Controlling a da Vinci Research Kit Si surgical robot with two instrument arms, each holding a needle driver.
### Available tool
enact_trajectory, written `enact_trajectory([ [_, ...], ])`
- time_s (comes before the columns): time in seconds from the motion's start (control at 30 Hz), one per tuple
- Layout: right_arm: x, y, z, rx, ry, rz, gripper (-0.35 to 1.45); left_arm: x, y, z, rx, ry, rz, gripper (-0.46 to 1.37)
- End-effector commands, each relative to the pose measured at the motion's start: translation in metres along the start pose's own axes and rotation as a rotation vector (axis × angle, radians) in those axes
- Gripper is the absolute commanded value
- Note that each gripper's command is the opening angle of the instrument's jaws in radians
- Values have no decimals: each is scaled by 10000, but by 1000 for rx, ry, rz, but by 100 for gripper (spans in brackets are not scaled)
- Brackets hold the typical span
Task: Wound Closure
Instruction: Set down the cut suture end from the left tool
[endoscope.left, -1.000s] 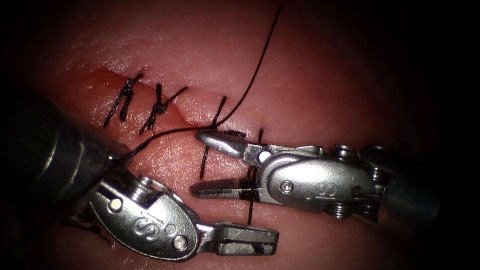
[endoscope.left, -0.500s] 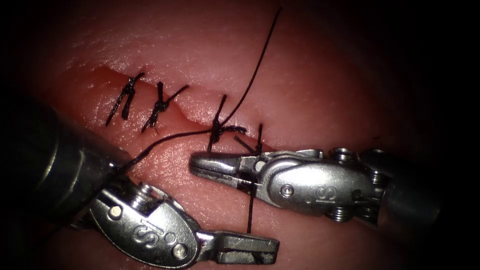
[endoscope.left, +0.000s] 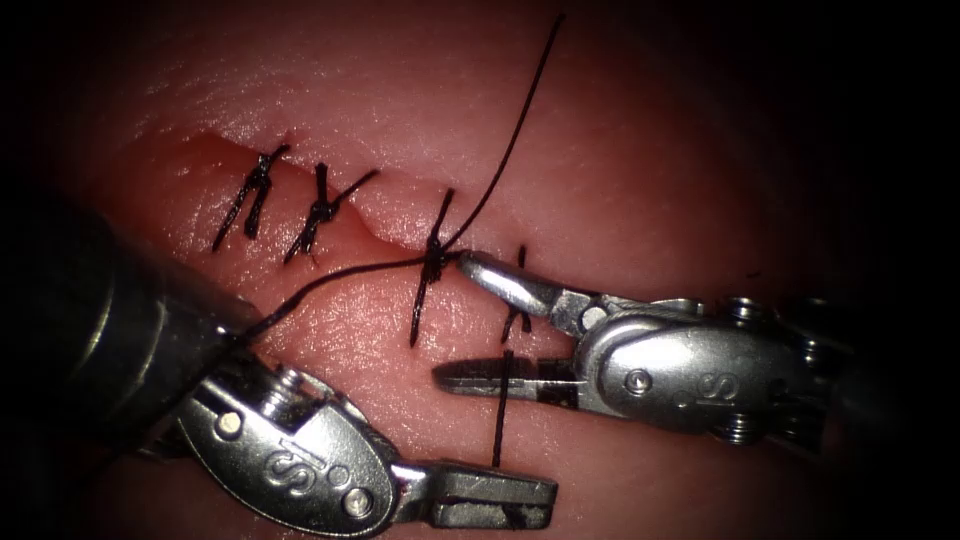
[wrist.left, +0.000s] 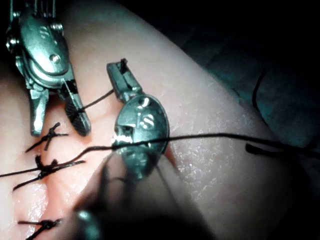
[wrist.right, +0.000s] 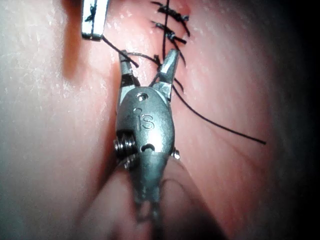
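On the tissue (endoscope.left: 650, 150) the cut (endoscope.left: 365, 232) runs slantwise, with two tied stitches (endoscope.left: 318, 212) at its left. At a third stitch's knot (endoscope.left: 434, 260) one end of a long thread (endoscope.left: 510, 140) rises away and the other runs left over the left shaft. My right tool (endoscope.left: 452, 320) (wrist.right: 147, 57) is open and holds nothing; its upper jaw tip lies by the knot. A short strand (endoscope.left: 498, 420) crosses its lower jaw and drops to my left tool (endoscope.left: 500, 490) (wrist.left: 120, 75), which is shut on it. I cannot tell where the needle is.
A fourth stitch (endoscope.left: 518, 300) lies just right of the knot, between the right tool's jaws. The left tool's dark shaft (endoscope.left: 110, 330) covers the tissue at the left. Red inner tissue shows at the cut's left end (endoscope.left: 205, 150).
The right tool's jaws closed across the short strand half a second ago, then opened again and drew back to the right. The left tool has held still with the strand.
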Motion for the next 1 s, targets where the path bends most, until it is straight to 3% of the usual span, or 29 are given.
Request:
enact_trajectory([
  [0.03, 2, 3, -7, -3, 3, -5, 111, 0, 1, 1, -2, 0, -2, -35],
  [0.2, 7, 21, -40, -51, 23, -5, 110, 2, 5, 10, -14, 11, -30, -35],
  [0.5, -5, 42, -85, -142, -28, -29, 110, 0, 32, 69, -78, 64, -71, -35],
  [0.8, -8, 45, -97, -163, -77, -43, 114, -15, 48, 98, -123, 93, -204, -35],
  [1.0, -8, 43, -95, -165, -77, -44, 115, -30, 49, 97, -85, 74, -312, -35],
])
